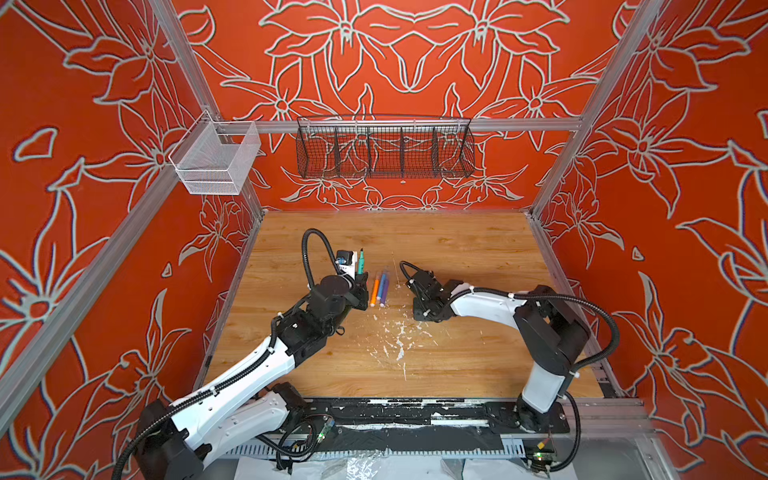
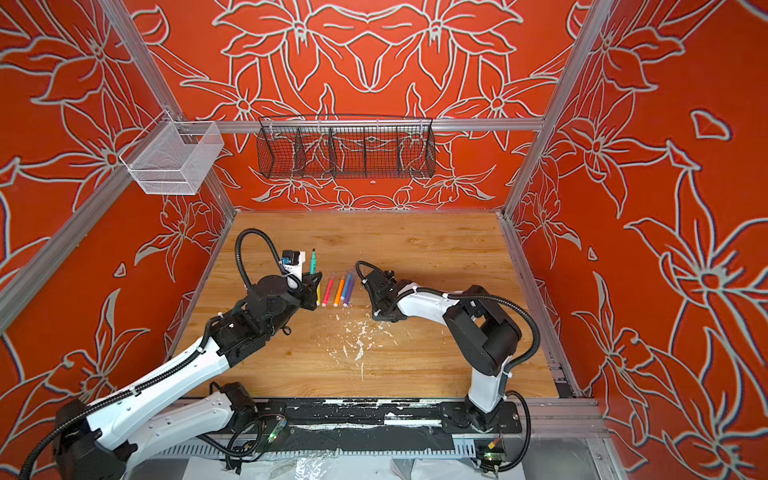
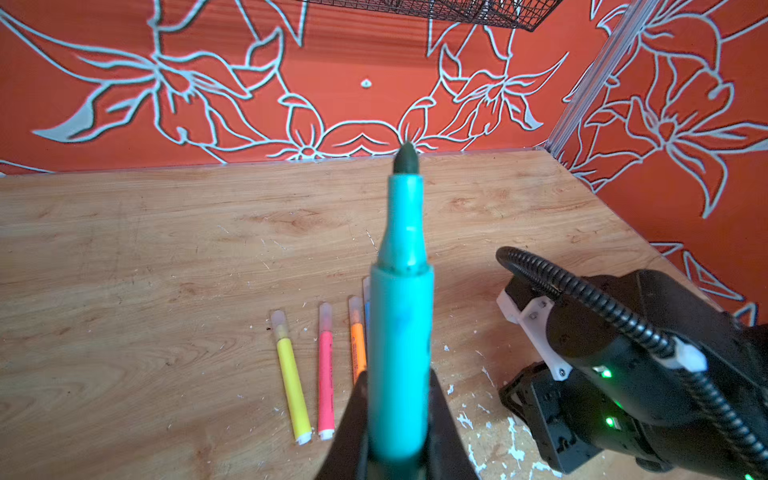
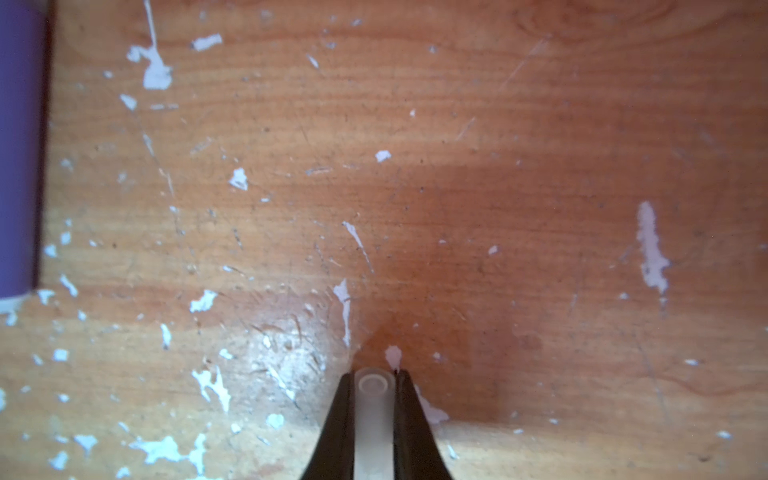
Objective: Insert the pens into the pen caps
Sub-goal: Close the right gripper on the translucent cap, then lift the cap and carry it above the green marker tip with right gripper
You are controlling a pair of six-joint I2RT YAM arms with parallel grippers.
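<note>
My left gripper [image 3: 398, 376] is shut on the green pen [image 3: 400, 316], which stands upright with its dark bare tip [image 3: 406, 160] on top; both top views show that green pen [image 1: 360, 261] [image 2: 313, 261] above the table. The yellow pen [image 3: 293, 386], pink pen [image 3: 326, 374], orange pen [image 3: 357, 345] and blue pen [image 3: 366, 307] lie side by side on the wood, each with a translucent cap on its far end. A purple pen [image 4: 18, 145] lies beside them. My right gripper [image 4: 374, 376] points down just right of the row, shut on a clear pen cap [image 4: 374, 399].
White paint flecks [image 1: 399, 336] are scattered over the wooden table [image 1: 457, 249] in front of the pens. A black wire basket [image 1: 384, 151] hangs on the back rail and a white mesh basket [image 1: 216, 162] on the left rail. The right arm's wrist [image 3: 644, 365] sits close beside the left gripper.
</note>
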